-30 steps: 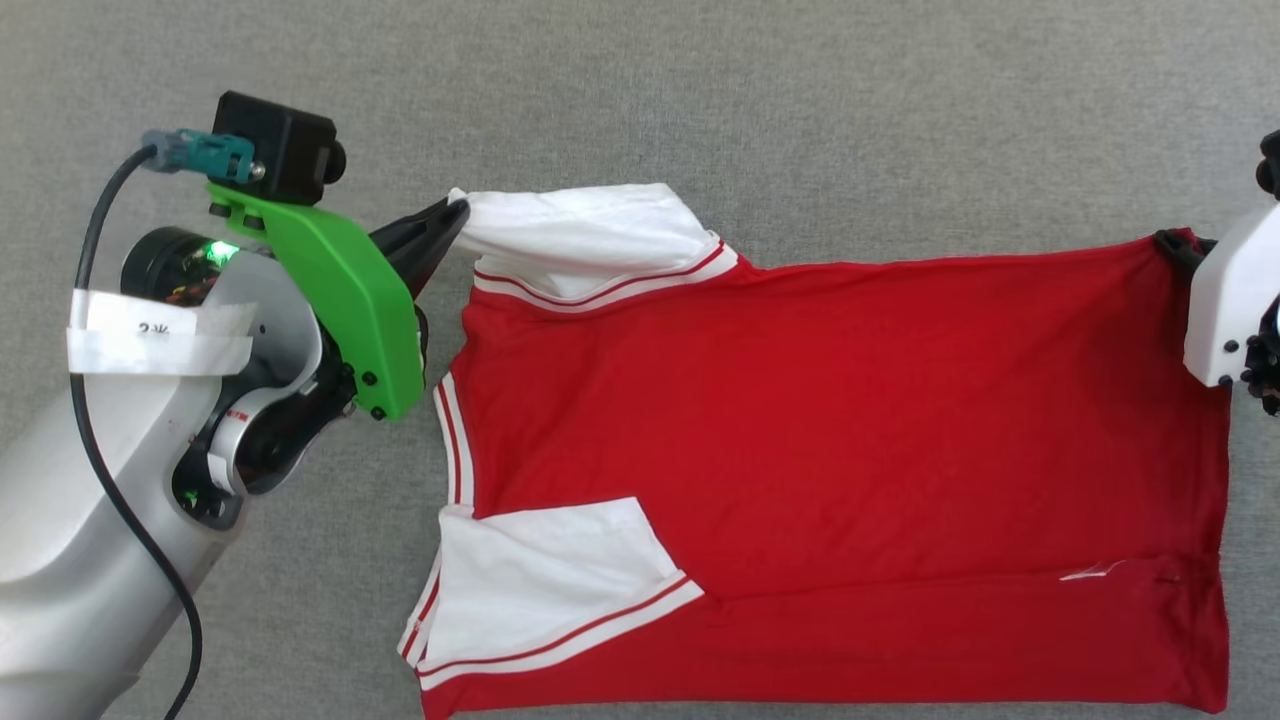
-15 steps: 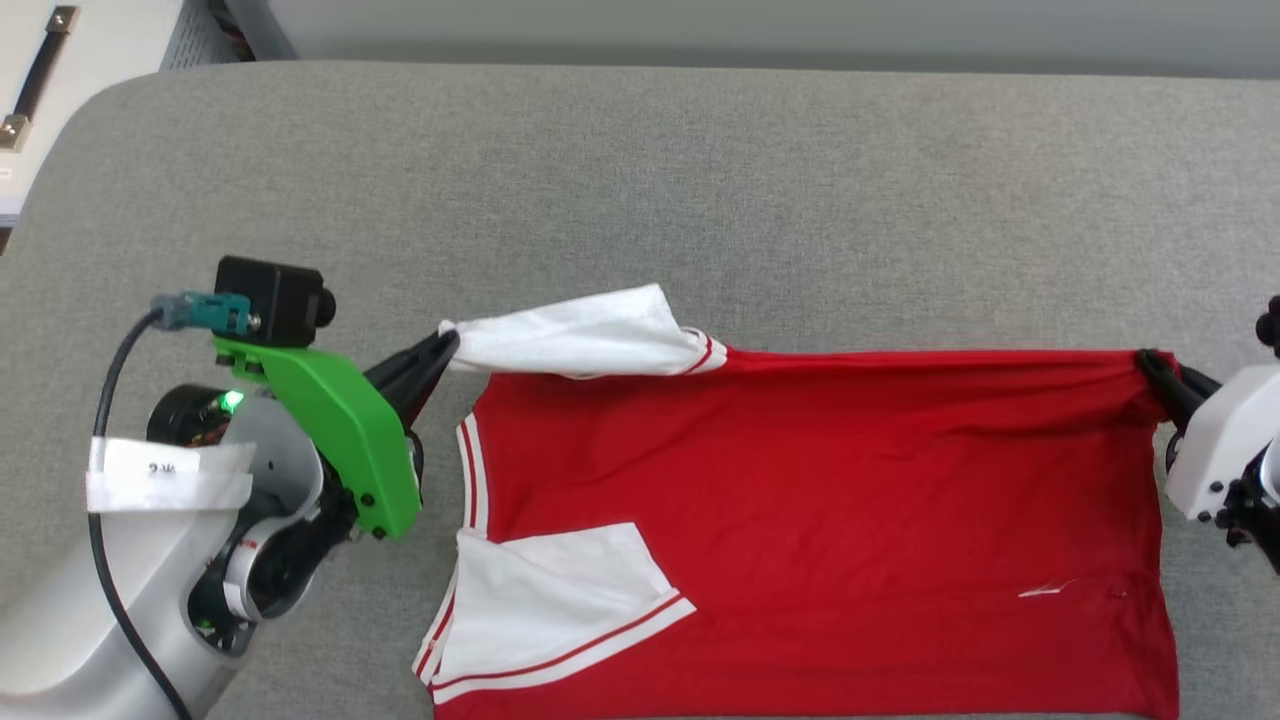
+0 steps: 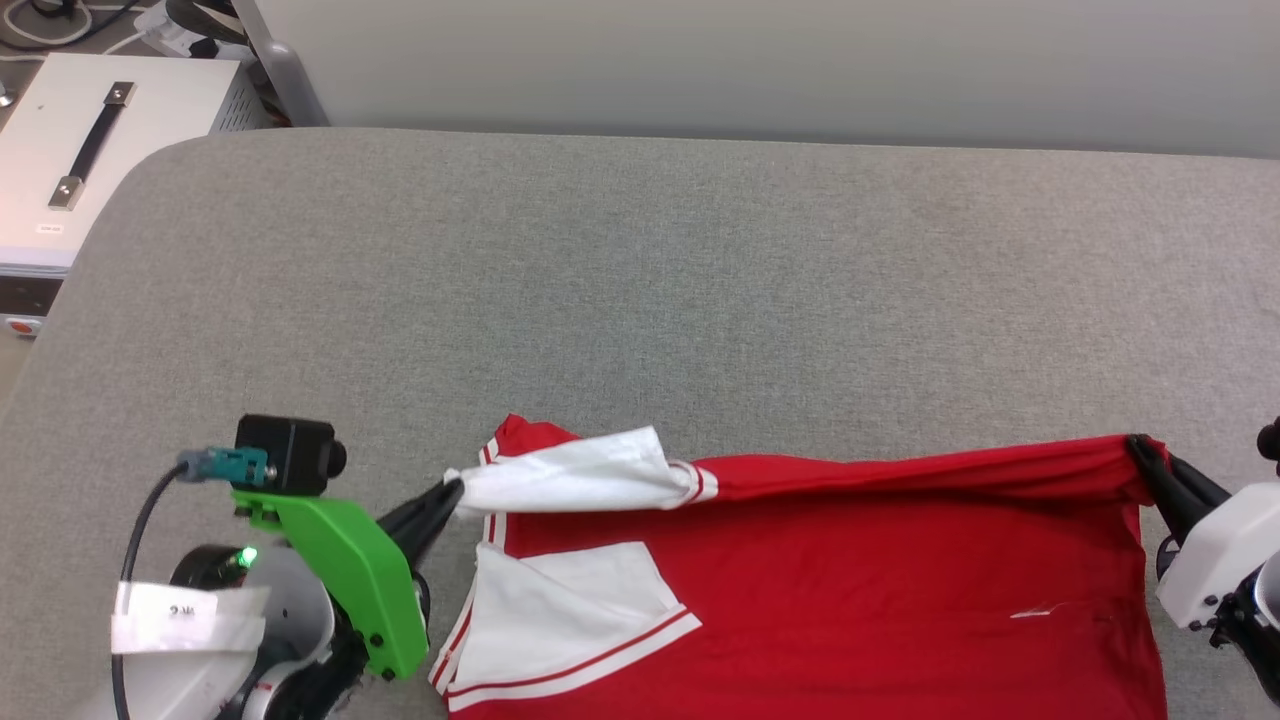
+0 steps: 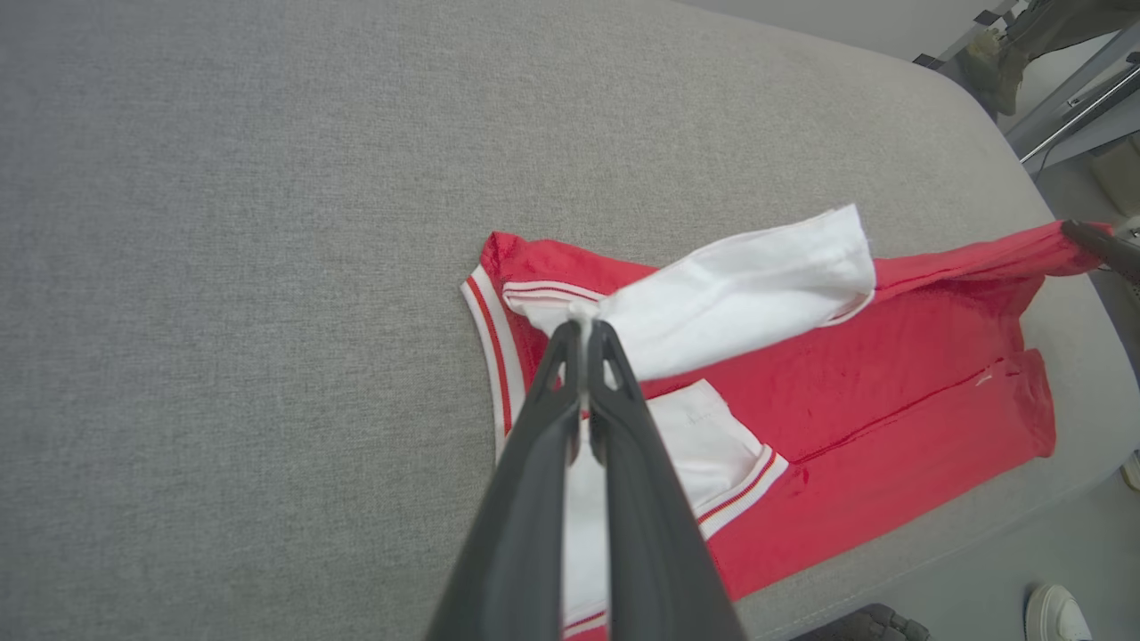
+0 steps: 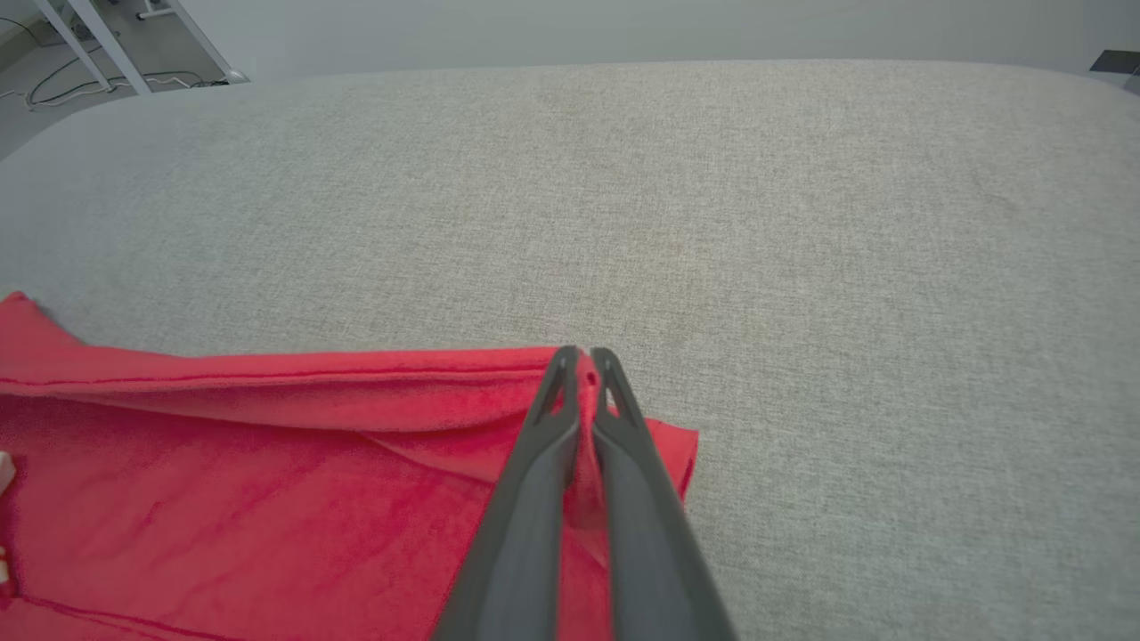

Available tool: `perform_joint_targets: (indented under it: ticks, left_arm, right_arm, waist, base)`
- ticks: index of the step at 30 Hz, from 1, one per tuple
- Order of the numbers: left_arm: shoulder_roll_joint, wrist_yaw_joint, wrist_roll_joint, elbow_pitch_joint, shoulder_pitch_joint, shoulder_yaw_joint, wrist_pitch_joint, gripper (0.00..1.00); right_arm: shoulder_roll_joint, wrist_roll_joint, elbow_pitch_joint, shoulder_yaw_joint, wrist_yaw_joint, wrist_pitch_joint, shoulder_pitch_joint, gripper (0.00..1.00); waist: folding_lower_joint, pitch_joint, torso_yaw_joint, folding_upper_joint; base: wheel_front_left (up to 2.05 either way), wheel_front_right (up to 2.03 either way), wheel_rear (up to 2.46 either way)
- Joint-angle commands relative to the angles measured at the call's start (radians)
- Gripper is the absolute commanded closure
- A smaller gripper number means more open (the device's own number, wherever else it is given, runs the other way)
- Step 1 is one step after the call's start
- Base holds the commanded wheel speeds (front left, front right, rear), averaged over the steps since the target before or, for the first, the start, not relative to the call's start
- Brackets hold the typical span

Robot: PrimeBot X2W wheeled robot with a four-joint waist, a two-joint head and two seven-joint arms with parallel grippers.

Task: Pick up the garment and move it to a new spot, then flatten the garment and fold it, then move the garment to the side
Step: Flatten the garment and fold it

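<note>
The garment (image 3: 850, 570) is clamped by left gripper (image 3: 455, 490) at nine o'clock, right gripper (image 3: 1137, 447) at three; fold unfinished.

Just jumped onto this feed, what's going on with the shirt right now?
The robot is working the garment with both arms on the grey padded surface. The left gripper is shut on the tip of a white sleeve, and the right gripper is shut on a red corner at the other end. The edge between them is lifted and pulled taut, while the rest lies flat. It looks like a fold in progress, not yet laid down.
</note>
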Motion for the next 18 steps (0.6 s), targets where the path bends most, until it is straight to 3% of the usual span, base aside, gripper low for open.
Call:
perform_joint_targets:
  ticks: [1,11,18]
  left_arm:
    - [0.01,0.008,-0.004,-0.007,0.036,-0.005,-0.008,1.0]
    - [0.039,0.018,-0.022,-0.001,0.159,-0.044,-0.007,1.0]
    - [0.024,-0.009,-0.007,0.071,0.166,-0.079,-0.004,1.0]
  right_arm:
    - [0.002,0.007,-0.012,-0.002,-0.001,-0.021,0.026,1.0]
    - [-0.019,0.008,-0.066,0.045,-0.001,-0.073,0.163,1.0]
    - [-0.065,-0.004,-0.057,0.092,-0.001,-0.081,0.188,1.0]
  waist:
    - [0.0,-0.009,0.001,0.0]
    - [0.0,-0.024,0.0,0.0]
    - [0.0,-0.016,-0.006,0.0]
  base:
    - [0.0,0.0,0.0]
    - [0.0,0.0,0.0]
    - [0.0,0.0,0.0]
